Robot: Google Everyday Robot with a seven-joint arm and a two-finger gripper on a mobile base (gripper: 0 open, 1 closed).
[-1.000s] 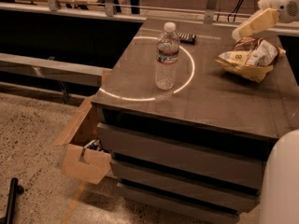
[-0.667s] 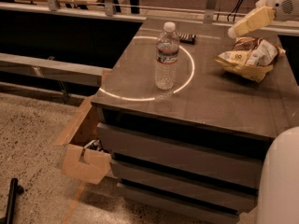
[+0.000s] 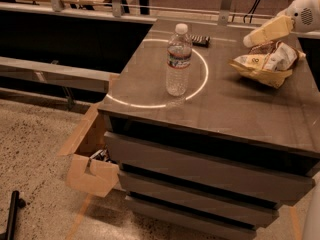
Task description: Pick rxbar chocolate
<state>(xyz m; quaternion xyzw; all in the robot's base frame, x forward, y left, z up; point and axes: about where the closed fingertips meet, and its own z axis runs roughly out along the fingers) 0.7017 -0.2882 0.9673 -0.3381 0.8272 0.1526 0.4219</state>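
Squarely on the dark cabinet top (image 3: 240,109) stands the capped clear plastic water bottle (image 3: 178,60). Just behind the bottle, at the far edge, lies the small dark-wrapped rxbar chocolate (image 3: 200,40). Right of the bottle sit wrinkled yellow-and-white snack bags (image 3: 267,64). The pale gripper (image 3: 250,38) hovers just above them, well apart from the bar; I cannot tell whether it is open or closed. Below and left of the bottle, an open cardboard box (image 3: 92,171) on the floor holds dark items I cannot identify.

One water bottle (image 3: 178,59), one rxbar chocolate (image 3: 200,40), one cardboard box (image 3: 92,161), one table (image 3: 240,106) with three drawer fronts. Snack bags (image 3: 267,63): looks like two, too crumpled to be sure. One gripper (image 3: 254,37), upper right, just above the bags.
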